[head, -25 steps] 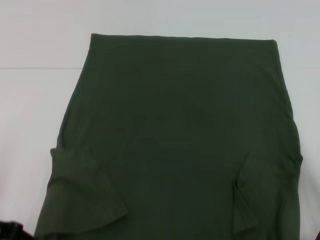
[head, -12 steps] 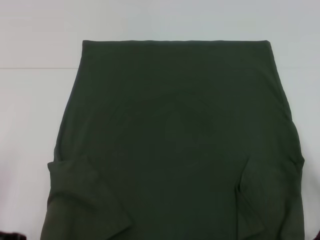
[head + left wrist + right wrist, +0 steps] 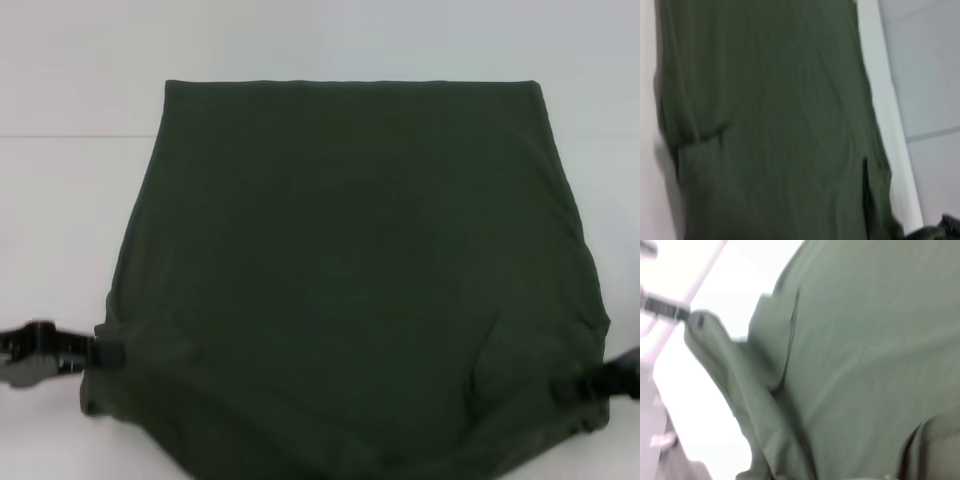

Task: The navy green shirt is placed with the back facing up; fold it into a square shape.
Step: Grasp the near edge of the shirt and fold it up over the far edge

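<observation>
At the left edge of the head view, the left gripper (image 3: 100,353) reaches in low over the white table (image 3: 60,230), its dark fingers closed on the near left corner of the navy green shirt (image 3: 350,270). The cloth bunches slightly where it is pinched, and the same pinch appears far off in the right wrist view (a small dark clamp at the tip of a lifted fold), where the left gripper (image 3: 692,319) holds the corner up off the bright surface.

The shirt itself fills the middle of the table, plain side up, with no print showing. Its far edge runs straight across and lies flat; its sides widen toward the robot, and the near hem sags in a curve between the two held corners. Soft creases run diagonally near the right side. In the left wrist view the shirt (image 3: 770,125) covers almost everything, with a folded flap along one side and a strip of white table beyond the other edge.

At the right edge of the head view, the right gripper (image 3: 585,385) comes in at about the same height, clamped on the near right corner of the shirt, where the fabric puckers around it.
</observation>
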`<state>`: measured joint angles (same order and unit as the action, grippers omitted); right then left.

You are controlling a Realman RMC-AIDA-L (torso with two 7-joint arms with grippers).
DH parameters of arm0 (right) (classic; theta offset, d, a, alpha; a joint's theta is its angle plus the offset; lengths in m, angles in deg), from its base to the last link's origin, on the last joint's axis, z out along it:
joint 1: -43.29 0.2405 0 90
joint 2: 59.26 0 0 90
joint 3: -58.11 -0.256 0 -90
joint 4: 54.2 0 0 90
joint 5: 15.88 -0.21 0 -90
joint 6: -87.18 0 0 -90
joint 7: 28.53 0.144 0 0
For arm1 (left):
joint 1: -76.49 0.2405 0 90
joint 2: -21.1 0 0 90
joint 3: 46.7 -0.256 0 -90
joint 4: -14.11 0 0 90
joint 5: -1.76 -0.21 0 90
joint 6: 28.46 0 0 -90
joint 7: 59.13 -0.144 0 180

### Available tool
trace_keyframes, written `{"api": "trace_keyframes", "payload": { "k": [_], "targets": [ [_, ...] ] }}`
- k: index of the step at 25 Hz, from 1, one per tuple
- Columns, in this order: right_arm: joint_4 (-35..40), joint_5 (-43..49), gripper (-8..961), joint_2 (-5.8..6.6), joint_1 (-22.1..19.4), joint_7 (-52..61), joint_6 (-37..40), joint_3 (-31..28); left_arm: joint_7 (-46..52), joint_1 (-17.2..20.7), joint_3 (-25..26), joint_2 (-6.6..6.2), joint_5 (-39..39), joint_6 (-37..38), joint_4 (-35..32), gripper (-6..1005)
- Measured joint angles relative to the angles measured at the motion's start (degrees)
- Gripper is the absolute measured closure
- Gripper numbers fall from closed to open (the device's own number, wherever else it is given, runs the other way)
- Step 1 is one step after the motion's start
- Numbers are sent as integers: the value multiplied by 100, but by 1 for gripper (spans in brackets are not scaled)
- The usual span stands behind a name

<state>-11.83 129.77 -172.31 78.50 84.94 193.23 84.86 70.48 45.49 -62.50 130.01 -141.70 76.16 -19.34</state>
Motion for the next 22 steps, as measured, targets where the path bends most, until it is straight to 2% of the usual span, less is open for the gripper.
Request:
{"api": "trace_keyframes", "payload": {
  "k": [5,13,17,22],
  "targets": [
    [-23,-611,896,36,-173,40,-368,-276,7,111,196,61,777,-318,24,942],
    [-517,-1251,895,110,-298,1,-1134,-442,39,164,423,86,1417,-712,278,942],
    [-789,-1573,895,107,-343,-10,-1555,-453,-9,164,444,149,1637,-991,414,941],
    [-900,-2077,895,15,-474,-102,-2052,-457,-98,164,482,261,1903,-1266,422,941]
  ]
}}
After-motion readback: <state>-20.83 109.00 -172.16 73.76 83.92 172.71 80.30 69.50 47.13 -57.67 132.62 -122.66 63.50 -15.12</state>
